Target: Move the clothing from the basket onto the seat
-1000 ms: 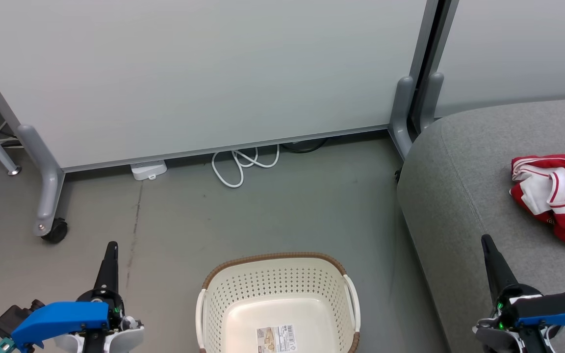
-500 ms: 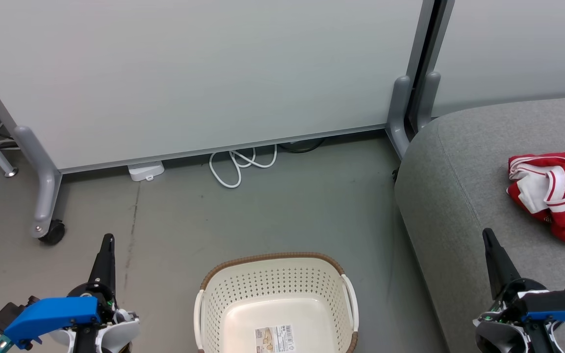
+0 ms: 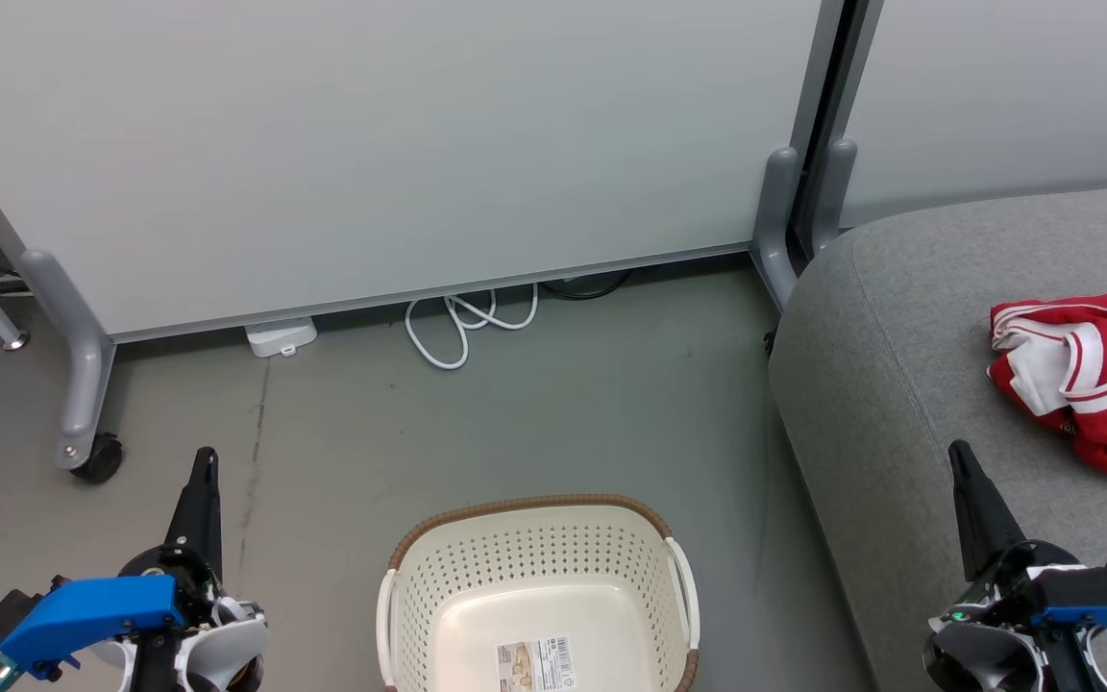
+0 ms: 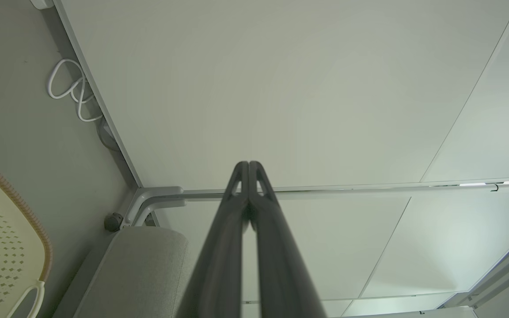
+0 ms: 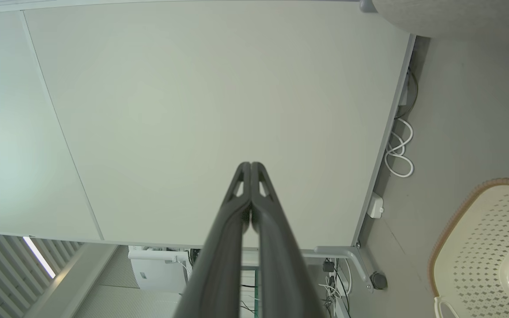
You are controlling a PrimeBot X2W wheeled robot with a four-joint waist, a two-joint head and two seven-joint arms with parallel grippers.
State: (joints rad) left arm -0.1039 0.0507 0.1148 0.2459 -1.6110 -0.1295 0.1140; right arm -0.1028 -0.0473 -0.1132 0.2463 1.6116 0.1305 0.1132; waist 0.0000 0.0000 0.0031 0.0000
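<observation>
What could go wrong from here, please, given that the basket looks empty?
1. The red clothing runs past the head view's right edge, so I cannot confirm that both garments lie on the seat.
2. The shut right gripper shows close to that pile; a sideways swing might drag it off.
3. The basket is cut off at its near end, so something could lie there unseen.

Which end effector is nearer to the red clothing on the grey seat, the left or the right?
Right. In the head view the right end effector shows against the seat, just below the red clothing; the left end effector is to the left of the basket.
</observation>
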